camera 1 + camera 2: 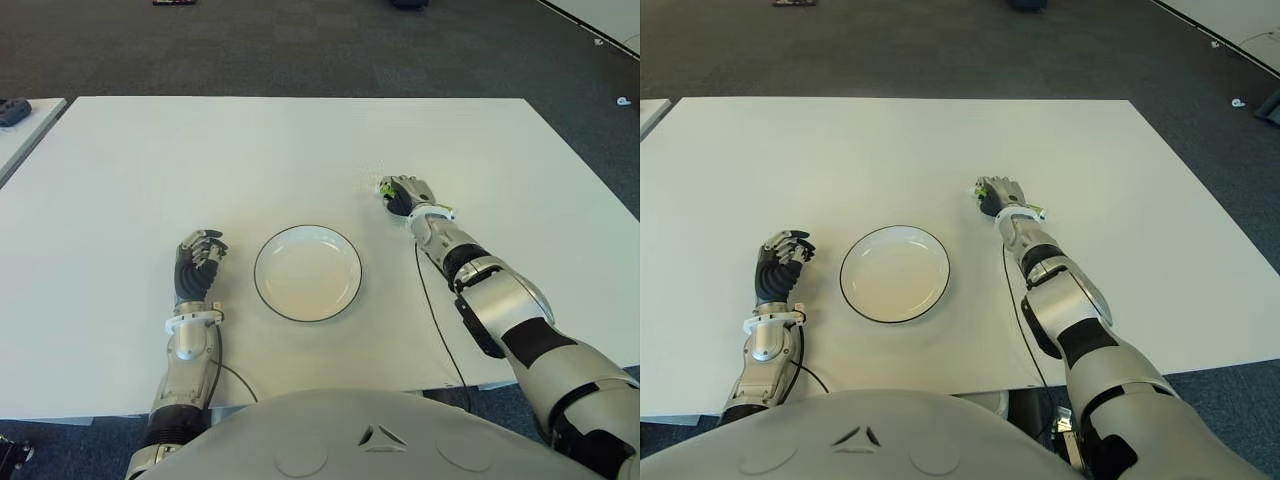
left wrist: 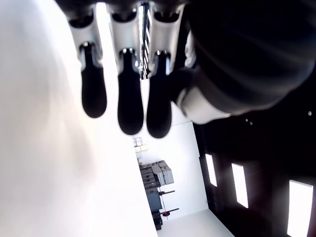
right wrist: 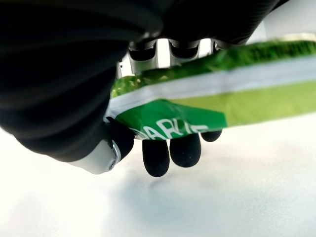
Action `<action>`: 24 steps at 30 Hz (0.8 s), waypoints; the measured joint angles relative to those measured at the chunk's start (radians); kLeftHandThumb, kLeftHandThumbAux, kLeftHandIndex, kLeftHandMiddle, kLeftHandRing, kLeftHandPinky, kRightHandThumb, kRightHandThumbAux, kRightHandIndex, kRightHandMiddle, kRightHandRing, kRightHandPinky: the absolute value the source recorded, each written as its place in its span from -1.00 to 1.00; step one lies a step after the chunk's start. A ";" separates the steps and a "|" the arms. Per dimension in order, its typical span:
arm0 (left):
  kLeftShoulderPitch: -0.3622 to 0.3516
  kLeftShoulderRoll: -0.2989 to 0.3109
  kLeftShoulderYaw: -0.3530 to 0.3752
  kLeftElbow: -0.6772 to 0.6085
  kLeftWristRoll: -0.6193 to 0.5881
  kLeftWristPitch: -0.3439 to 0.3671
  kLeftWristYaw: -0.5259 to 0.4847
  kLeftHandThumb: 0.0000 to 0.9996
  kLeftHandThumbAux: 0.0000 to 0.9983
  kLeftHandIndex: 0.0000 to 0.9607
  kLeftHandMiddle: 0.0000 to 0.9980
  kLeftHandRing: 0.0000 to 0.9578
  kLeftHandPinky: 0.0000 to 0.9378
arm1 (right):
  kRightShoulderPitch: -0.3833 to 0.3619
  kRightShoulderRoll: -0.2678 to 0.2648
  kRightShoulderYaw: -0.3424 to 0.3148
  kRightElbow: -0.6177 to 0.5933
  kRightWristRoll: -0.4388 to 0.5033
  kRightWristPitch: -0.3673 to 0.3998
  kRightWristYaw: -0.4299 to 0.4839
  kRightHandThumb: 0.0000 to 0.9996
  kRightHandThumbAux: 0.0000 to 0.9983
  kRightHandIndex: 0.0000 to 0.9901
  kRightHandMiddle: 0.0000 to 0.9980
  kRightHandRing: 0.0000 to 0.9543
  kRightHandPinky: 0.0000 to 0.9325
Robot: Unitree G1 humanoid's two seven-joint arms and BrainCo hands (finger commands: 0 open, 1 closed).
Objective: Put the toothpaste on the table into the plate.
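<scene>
Right hand (image 1: 403, 194), beyond and right of the plate (image 1: 308, 272), is clamped on the green toothpaste (image 3: 212, 94) over the worktop (image 1: 300, 150) (left hand (image 1: 198, 258) beside plate, curled, empty). Advice: lift clear, carry over rim, lower before releasing.

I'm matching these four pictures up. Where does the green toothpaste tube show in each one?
Left eye view: green toothpaste tube in the right hand, right of and beyond the round white plate.
Right eye view: same spot, tube beyond the plate's right side.
Left wrist view: not in it.
Right wrist view: tube across the fingers, close up.
Shared landmark: the plate.
</scene>
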State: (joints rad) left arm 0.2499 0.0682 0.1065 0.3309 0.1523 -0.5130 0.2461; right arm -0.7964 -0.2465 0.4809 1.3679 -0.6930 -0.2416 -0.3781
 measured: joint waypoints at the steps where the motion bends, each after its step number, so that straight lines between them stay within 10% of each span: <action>1: -0.001 0.001 0.000 0.002 0.000 -0.001 0.000 0.41 0.43 -0.11 0.14 0.19 0.12 | -0.002 0.000 -0.010 -0.002 0.012 -0.009 0.000 0.42 0.44 -0.11 0.63 0.71 0.78; 24: -0.026 0.012 -0.003 0.028 -0.002 -0.010 0.000 0.41 0.44 -0.11 0.16 0.22 0.18 | -0.032 -0.037 -0.089 -0.184 0.082 -0.305 -0.072 0.42 0.44 -0.11 0.75 0.82 0.86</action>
State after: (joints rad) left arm 0.2237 0.0806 0.1035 0.3587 0.1504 -0.5225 0.2460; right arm -0.8279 -0.2840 0.3917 1.1835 -0.6108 -0.5469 -0.4504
